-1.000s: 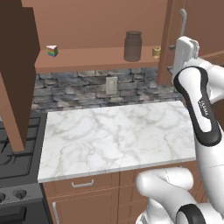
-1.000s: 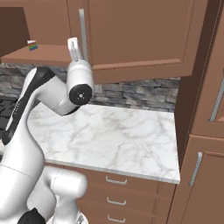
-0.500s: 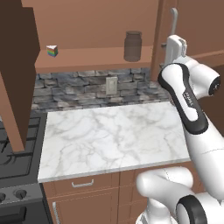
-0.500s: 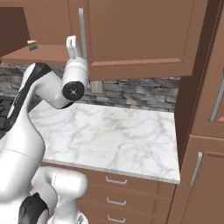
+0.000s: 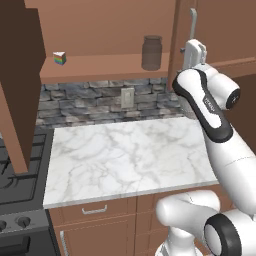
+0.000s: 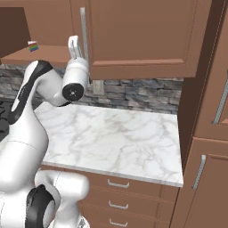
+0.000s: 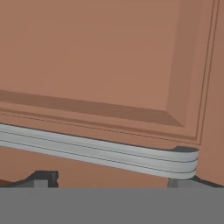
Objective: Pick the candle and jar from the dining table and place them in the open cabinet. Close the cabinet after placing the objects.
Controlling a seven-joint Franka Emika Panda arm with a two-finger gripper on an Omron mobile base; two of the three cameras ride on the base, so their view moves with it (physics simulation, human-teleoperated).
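End effector (image 5: pixel 194 50), upper right of the left base view, stands spread wide and holds nothing, close against the cabinet door (image 6: pixel 138 31) by its silver handle (image 7: pixel 100 151). The jar (image 5: pixel 151 52) sits on the open shelf (image 5: pixel 100 67) at upper centre, with a rainbow wedge (image 5: pixel 60 58) farther left; I cannot tell where the candle is. The step in hand looks like closing the cabinet. To do it well, push flat on a door's outer face near its free edge, swing slowly, and keep clear of the jar and the handle.
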